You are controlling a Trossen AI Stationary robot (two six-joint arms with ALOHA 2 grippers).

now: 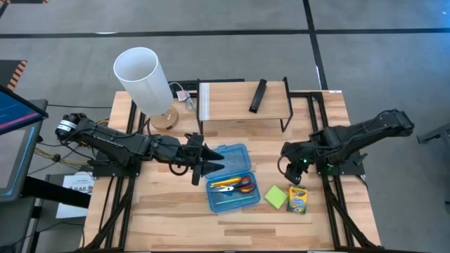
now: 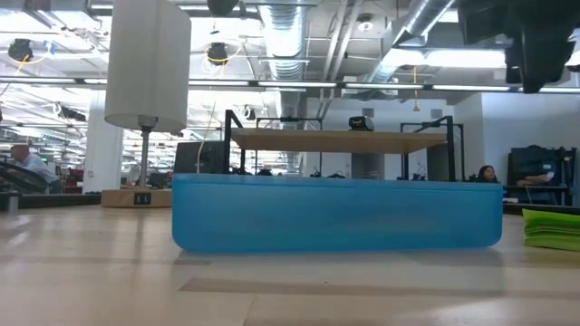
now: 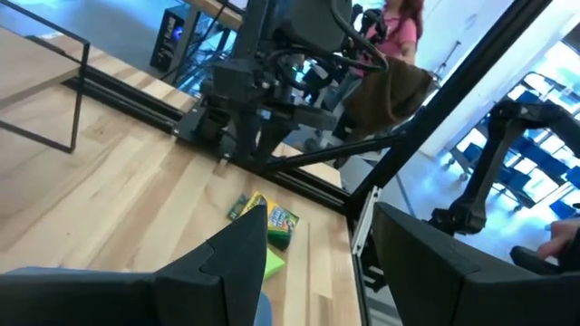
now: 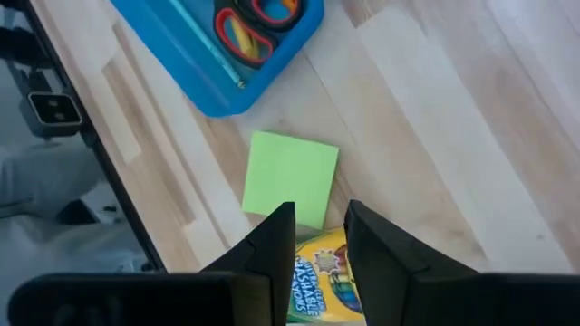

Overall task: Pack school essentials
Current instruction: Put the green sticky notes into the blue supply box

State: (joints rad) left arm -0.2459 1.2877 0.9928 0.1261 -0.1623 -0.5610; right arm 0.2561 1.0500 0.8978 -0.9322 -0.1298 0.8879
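An open blue case point(image 1: 228, 188) point(image 2: 335, 213) point(image 4: 208, 63) lies flat mid-table, with red-handled scissors point(image 1: 243, 184) point(image 4: 258, 18) and yellow and light blue pencils point(image 1: 223, 184) inside. To its right, a green sticky-note pad point(image 1: 275, 197) point(image 4: 290, 177) and a yellow-green crayon box point(image 1: 298, 200) point(image 4: 319, 276) lie flat on the wood. My left gripper point(image 1: 213, 164) point(image 3: 335, 263) hovers open over the case's left edge. My right gripper point(image 1: 294, 173) point(image 4: 319, 231) hangs above the crayon box's far end with a narrow gap between its fingers. I cannot make out the eraser.
A tall white cylinder point(image 1: 144, 77) point(image 2: 145, 63) stands on a wooden base at the far left. A low wooden shelf point(image 1: 242, 105) point(image 2: 335, 140) at the far edge carries a slim black bar point(image 1: 258, 95). Bare wood lies along the near edge. People sit in the room behind.
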